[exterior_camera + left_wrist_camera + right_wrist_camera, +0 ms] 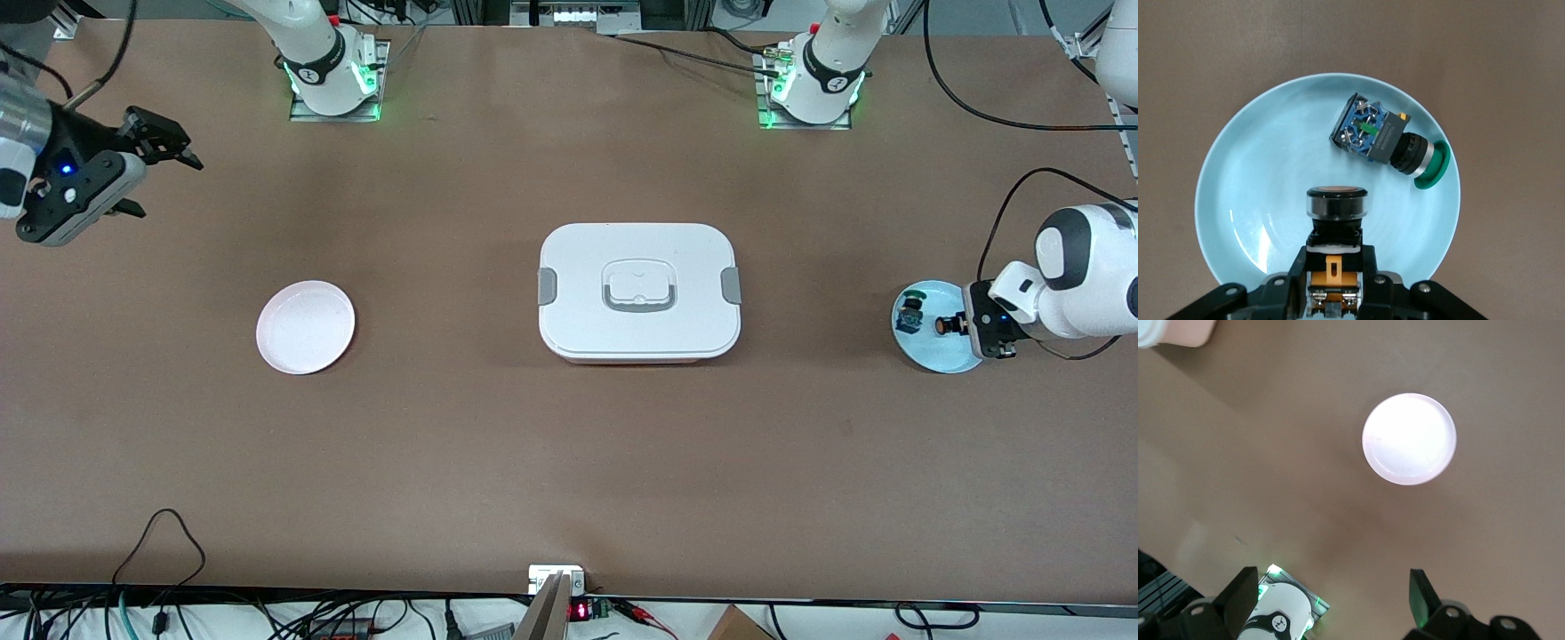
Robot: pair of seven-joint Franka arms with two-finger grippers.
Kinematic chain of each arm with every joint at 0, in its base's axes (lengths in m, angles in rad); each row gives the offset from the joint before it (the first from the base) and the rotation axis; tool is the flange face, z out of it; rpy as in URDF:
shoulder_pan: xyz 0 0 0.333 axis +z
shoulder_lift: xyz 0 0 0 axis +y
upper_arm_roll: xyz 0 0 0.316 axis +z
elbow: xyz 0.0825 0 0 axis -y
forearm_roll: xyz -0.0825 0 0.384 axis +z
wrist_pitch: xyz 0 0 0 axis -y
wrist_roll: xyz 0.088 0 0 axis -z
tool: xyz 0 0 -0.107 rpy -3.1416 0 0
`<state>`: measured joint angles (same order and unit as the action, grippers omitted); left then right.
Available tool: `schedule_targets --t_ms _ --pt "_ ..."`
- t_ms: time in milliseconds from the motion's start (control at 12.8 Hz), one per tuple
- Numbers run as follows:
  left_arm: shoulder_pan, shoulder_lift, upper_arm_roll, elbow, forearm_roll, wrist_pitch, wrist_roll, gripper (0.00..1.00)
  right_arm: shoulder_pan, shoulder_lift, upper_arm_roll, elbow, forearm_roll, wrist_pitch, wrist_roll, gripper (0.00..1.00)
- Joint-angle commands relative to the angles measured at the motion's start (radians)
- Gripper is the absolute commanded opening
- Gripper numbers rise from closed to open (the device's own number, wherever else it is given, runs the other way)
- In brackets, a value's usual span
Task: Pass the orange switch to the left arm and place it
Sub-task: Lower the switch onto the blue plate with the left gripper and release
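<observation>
The orange switch [941, 326] is a small black part with an orange cap, held over the pale blue plate [929, 354] at the left arm's end of the table. My left gripper [957, 324] is shut on it. In the left wrist view both fingers clamp the body of the orange switch [1336, 212] inside my left gripper [1336, 259], above the blue plate [1248, 200]. The white lidded box [638, 292] stands mid-table. My right gripper [167, 185] waits open and empty, high over the right arm's end of the table; in its wrist view the right gripper [1333, 581] holds nothing.
A green-capped switch [910, 311] lies on its side on the blue plate beside the orange one, seen as the green-capped switch [1385, 137] up close. A pink plate [305, 326] lies toward the right arm's end, the pink plate [1409, 439] showing below the right gripper.
</observation>
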<state>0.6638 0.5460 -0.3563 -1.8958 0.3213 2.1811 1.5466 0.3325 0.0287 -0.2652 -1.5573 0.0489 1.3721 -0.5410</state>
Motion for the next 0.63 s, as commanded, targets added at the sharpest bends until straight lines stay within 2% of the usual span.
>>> schedule_targets --t_ms 0,78,235,391,547 --pt "-0.001 0.005 -0.003 0.0 0.028 0.005 0.012 0.16 0.036 -0.032 0.01 -0.009 -0.066 -0.022 0.127 1.0" --pt "-0.001 0.009 -0.003 0.001 0.028 0.011 0.012 0.17 0.036 -0.041 0.023 -0.017 -0.096 -0.016 0.14 1.0" --pt "0.0 0.009 -0.003 0.0 0.028 0.012 0.012 0.17 0.033 -0.05 0.02 -0.047 -0.096 0.031 0.147 1.0" --pt "-0.003 0.011 -0.001 0.001 0.028 0.04 0.012 0.17 0.034 -0.126 0.023 -0.175 -0.104 0.127 0.237 1.0" --pt "0.01 0.032 -0.001 0.001 0.028 0.062 0.012 0.18 0.03 -0.196 0.023 -0.295 -0.109 0.221 0.246 1.0"
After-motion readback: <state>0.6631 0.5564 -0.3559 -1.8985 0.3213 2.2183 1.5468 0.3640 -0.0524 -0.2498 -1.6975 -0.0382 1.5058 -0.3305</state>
